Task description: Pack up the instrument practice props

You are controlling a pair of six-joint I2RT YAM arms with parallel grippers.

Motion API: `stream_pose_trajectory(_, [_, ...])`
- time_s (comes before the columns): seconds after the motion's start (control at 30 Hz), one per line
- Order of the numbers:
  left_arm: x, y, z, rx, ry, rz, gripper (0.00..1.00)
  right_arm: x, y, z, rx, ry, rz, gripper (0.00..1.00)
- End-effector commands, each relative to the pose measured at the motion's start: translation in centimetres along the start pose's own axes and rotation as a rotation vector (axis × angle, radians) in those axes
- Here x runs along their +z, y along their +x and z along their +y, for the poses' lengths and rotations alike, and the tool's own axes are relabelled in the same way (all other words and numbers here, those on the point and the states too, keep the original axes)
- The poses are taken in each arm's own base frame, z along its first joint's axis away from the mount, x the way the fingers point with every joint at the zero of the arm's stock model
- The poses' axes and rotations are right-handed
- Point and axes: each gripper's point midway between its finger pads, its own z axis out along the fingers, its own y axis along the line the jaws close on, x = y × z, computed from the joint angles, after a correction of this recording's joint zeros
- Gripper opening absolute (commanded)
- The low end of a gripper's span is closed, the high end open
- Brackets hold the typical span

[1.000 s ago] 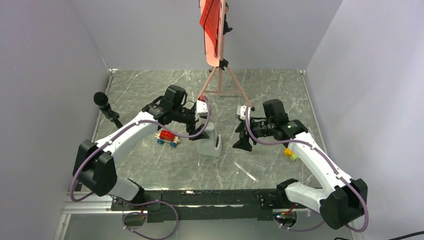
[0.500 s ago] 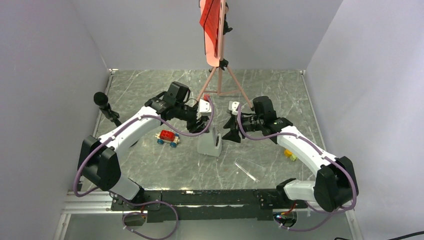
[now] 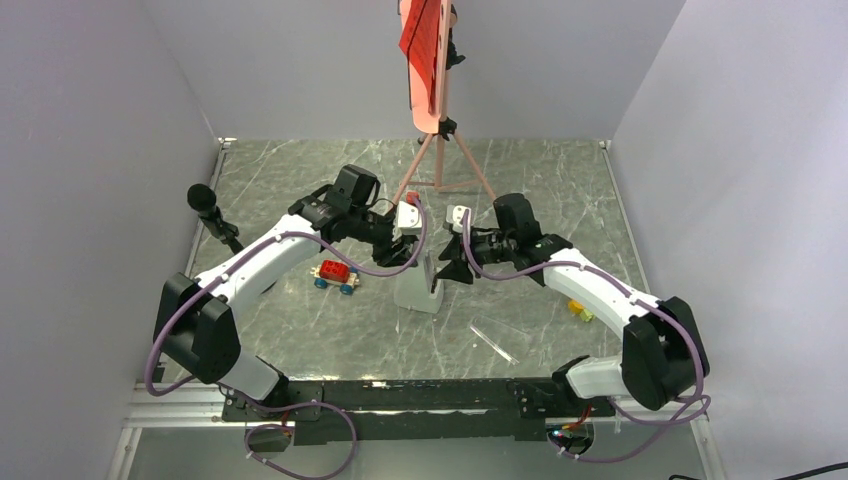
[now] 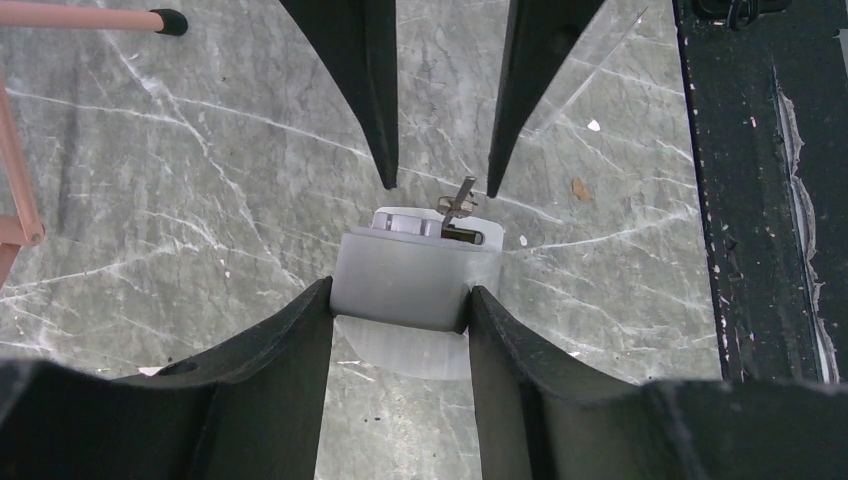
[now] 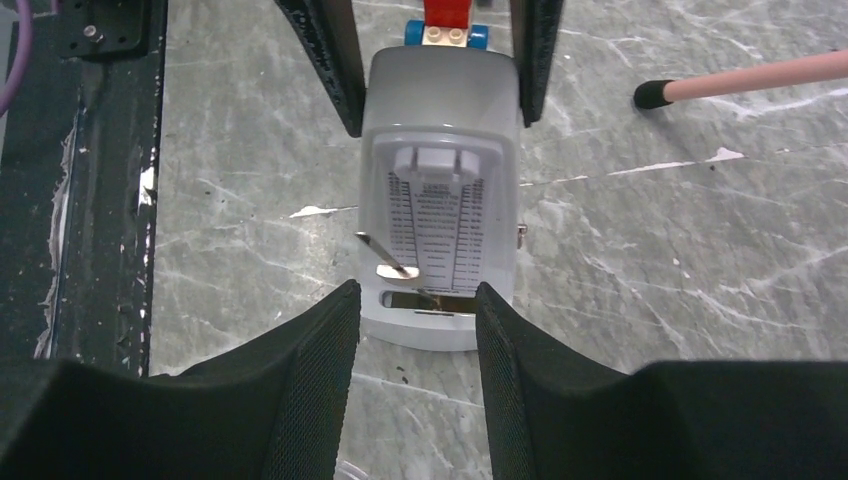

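Pinching the metronome (image 4: 415, 272) by its sides, the left hand (image 4: 400, 290); right hand (image 5: 414, 290) closing at its front.

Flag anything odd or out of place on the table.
Two things. The metronome has its pendulum rod leaning off to one side instead of lying along the scale. And a red toy car sits just left of it, not a music item. Nothing looks spilled or broken.

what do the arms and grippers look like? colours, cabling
Both the left arm and right arm have white links, black joint housings and black bases. A purple cable loops along each. The left gripper and right gripper have black tapered fingers with pointed tips.
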Motion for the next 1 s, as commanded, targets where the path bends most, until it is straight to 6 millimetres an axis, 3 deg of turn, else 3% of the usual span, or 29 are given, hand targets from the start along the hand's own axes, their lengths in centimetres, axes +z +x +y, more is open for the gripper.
stream_pose_trajectory(0.0, [0.2, 0.9, 0.0, 0.017, -0.012, 0.037, 0.07, 0.4, -1.6, -0.2, -0.097, -0.011, -0.025, 0.48])
stream_pose_trajectory(0.17, [0.2, 0.9, 0.0, 0.019, -0.017, 0.039, 0.06, 0.5, -1.1, -0.2, -0.095, -0.007, -0.011, 0.47])
stream_pose_trajectory(0.6, [0.2, 1.0, 0.1, 0.020, -0.026, 0.034, 0.06, 1.0, -0.7, -1.8, -0.077, 0.051, 0.002, 0.31])
stream_pose_trajectory(0.97, [0.3, 1.1, 0.0, 0.020, -0.029, 0.033, 0.05, 1.4, -1.0, -1.6, -0.065, 0.045, -0.004, 0.26])
